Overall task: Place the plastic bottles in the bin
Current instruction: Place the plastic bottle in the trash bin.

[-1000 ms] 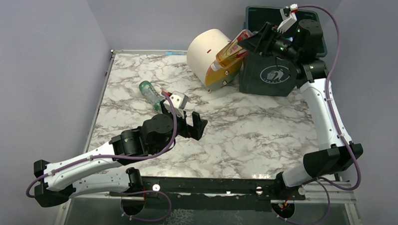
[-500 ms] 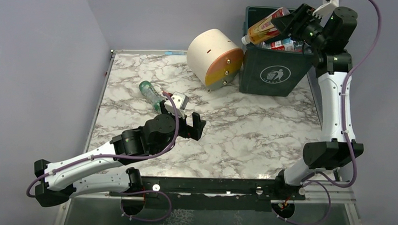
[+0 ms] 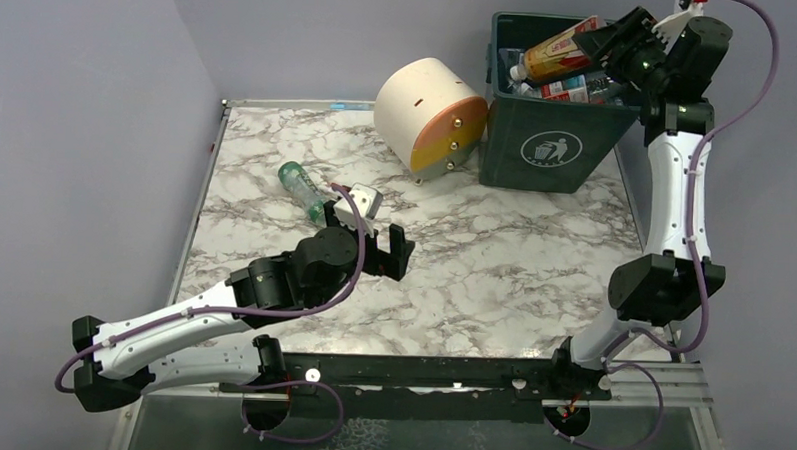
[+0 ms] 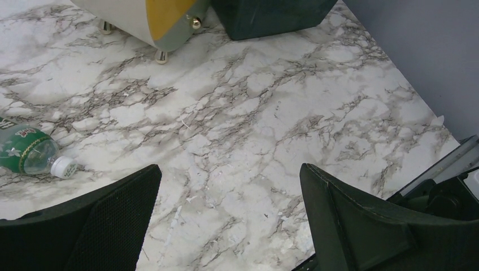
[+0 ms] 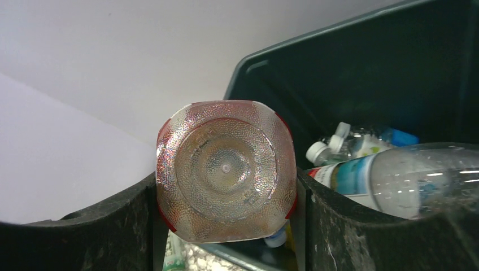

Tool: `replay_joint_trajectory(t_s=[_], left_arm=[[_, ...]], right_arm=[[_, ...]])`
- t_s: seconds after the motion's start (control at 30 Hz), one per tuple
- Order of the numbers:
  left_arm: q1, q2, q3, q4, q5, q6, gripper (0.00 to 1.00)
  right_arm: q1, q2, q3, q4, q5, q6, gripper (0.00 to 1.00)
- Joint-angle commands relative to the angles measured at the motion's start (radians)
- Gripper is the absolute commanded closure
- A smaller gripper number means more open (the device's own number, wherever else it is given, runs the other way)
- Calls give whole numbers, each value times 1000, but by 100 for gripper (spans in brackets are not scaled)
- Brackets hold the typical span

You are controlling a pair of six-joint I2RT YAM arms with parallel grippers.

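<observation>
While your right gripper (image 3: 606, 40) clamps the orange bottle (image 3: 561, 49) above the bin (image 3: 552, 155) at one o'clock, open only once it's well inside the rim; your left gripper (image 3: 398, 253) stands agape, empty.

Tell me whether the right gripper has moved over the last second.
Yes. The right gripper, shut on the orange bottle, went from the bin's front left corner up and rightward to above its opening.
</observation>
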Motion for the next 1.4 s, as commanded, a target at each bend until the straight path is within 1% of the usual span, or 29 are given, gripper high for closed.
replay_joint_trajectory(t_s=[0.0,0.17,0.33,0.37,0.43,0.53,0.6,0.67,0.77,0.97,1.1,1.3,1.37], left_arm=[[-3,9,48,-4,-25,20,1],[-3,31,67,-4,-22,34,1],[-3,37,72,-4,-25,41,1],[-2,37,72,-6,-26,42,1],[-2,39,73,-8,-27,41,1],[-2,42,79,-17,-29,36,1],[0,47,83,-23,-34,32,1],[0,52,84,-26,-35,30,1],[3,62,85,-28,-31,25,1],[12,75,81,-33,-28,11,1],[25,84,73,-36,-27,-6,1],[52,106,66,-40,-17,-35,1],[76,119,62,-43,-4,-46,1]], right_arm=[[-43,39,31,87,-30,67,48],[-52,141,125,102,-33,107,48],[-54,243,219,89,-21,110,46],[-54,260,235,86,-18,107,44],[-57,288,259,74,-10,105,36],[-61,303,270,61,-10,107,17],[-62,285,247,80,-17,108,10],[-62,251,218,106,-25,110,6],[-62,219,220,113,-39,103,0],[-62,132,215,143,-79,105,0],[-62,46,135,203,-138,142,0],[-60,-126,-180,388,-288,249,0],[-60,-191,-287,431,-311,269,0]])
